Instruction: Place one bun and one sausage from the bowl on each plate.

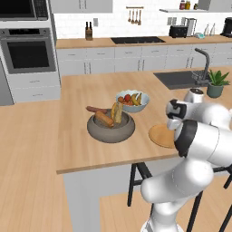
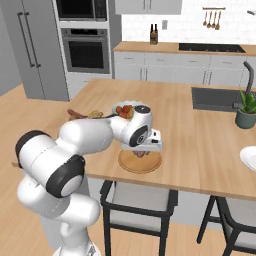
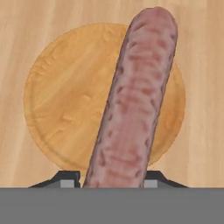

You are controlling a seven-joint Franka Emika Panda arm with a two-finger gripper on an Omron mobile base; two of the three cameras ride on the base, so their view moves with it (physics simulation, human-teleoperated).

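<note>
We see our gripper (image 3: 112, 183) clamping a sausage (image 3: 133, 100) above the wooden plate (image 3: 57, 100); fruit bowl (image 1: 132, 101) stands behind the grey bowl (image 1: 111, 128).

Hand view. A mottled pink-brown sausage (image 3: 133, 105), clamped between the two dark finger tips (image 3: 69, 178) of the gripper (image 3: 113, 181), runs from 6 o'clock toward 1 o'clock, above a round tan wooden plate (image 3: 65, 105) on the wooden counter (image 3: 17, 35).

Wooden plate (image 1: 159, 135): right part hidden behind arm, left base view. White plate (image 2: 249, 158) cut off by right edge, right base view. Sausage (image 3: 133, 103) lower end hidden at hand view's bottom, covering plate centre.
</note>
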